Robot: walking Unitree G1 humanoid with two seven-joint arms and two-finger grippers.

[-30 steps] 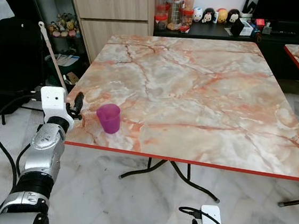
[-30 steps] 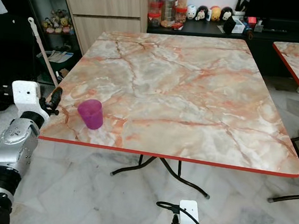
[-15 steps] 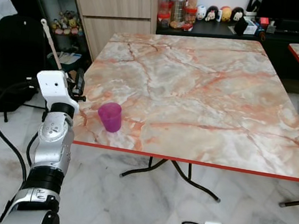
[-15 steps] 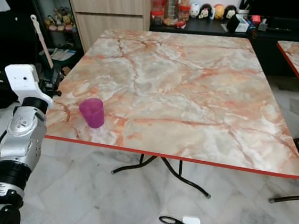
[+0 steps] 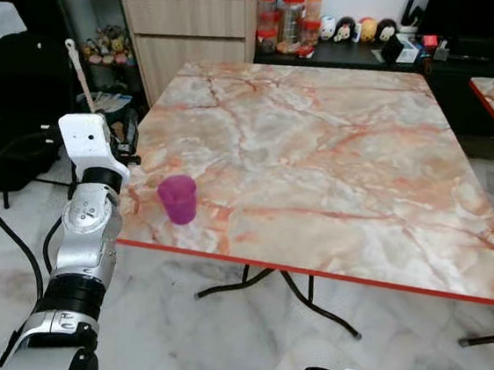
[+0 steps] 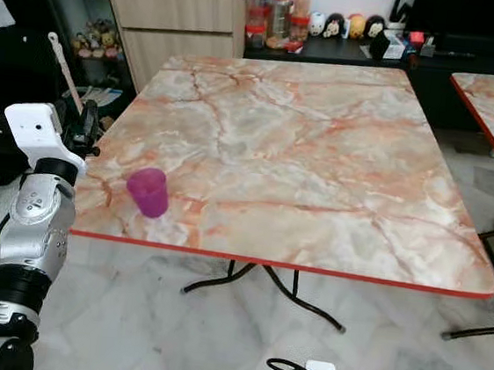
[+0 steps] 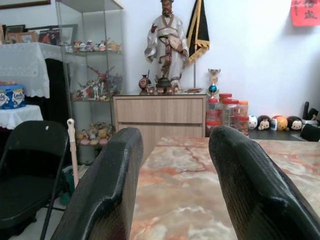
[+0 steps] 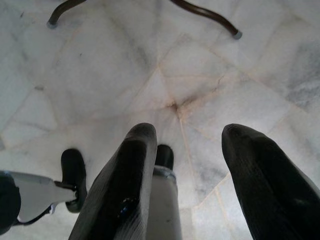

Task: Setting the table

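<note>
Left eye view: a purple cup (image 5: 177, 199) stands upright, mouth up, on the marble-patterned table (image 5: 338, 159) in the lower left of the frame, near the table's red front edge and close to its left corner. The cup is translucent magenta, tapering toward its base, and nothing touches it.

Just left of the cup, off the table's left edge, my left arm rises from the bottom of the frame, silver forearm near vertical, white wrist block on top. My left gripper (image 5: 127, 134) points away from the camera toward the far side of the room, level with the tabletop and apart from the cup.

Left wrist view: my two black fingers (image 7: 107, 195) stand parted with a clear gap between them and hold nothing. Between them runs the tabletop, and beyond it a wooden cabinet (image 7: 159, 120) carrying a robed figurine (image 7: 167, 45), then red-lidded jars (image 7: 227, 112); a black folding chair (image 7: 27, 170) sits at the left. The cup lies outside this picture.

Right wrist view: my right gripper (image 8: 200, 185) hangs idle, fingers spread and empty, aimed down at the pale marble floor (image 8: 125, 75), with a table-leg foot (image 8: 235, 34) at the upper right.
</note>
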